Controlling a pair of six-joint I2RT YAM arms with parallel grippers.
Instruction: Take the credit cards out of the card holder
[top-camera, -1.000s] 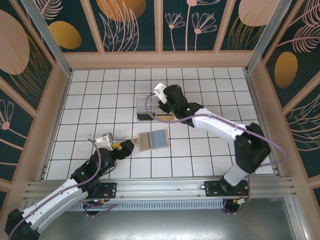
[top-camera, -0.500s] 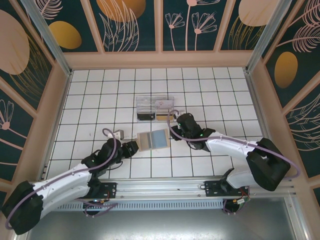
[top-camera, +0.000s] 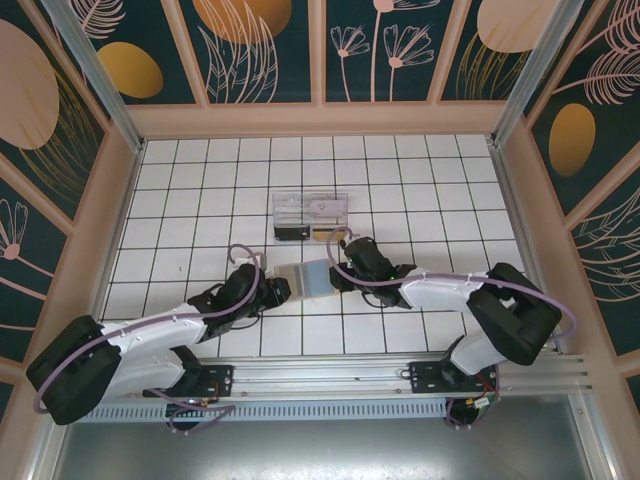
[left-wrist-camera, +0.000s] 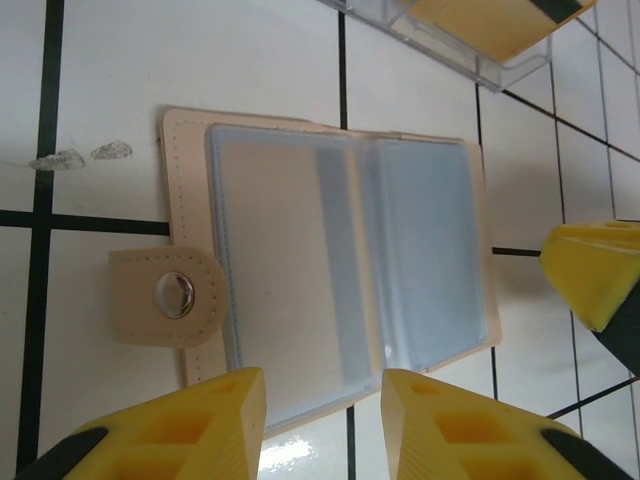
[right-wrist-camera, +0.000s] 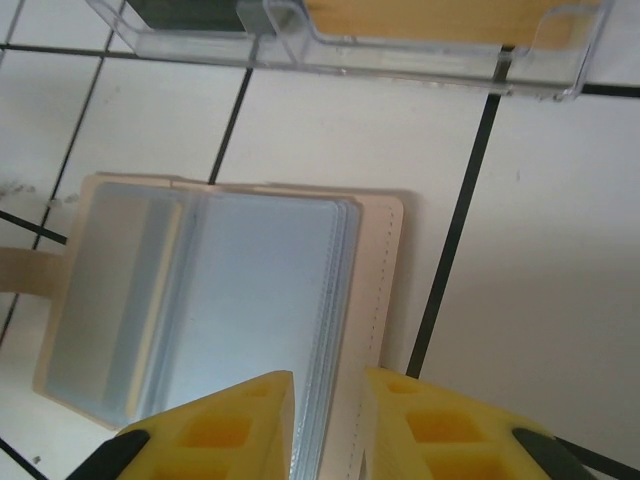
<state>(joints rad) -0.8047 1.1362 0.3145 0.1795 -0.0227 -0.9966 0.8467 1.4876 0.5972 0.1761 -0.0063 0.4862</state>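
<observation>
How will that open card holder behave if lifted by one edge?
Probably floppy: the card holder hinges at its middle and its clear sleeves fan loosely. Likely light, being thin. It may slide on the glossy tiles.
</observation>
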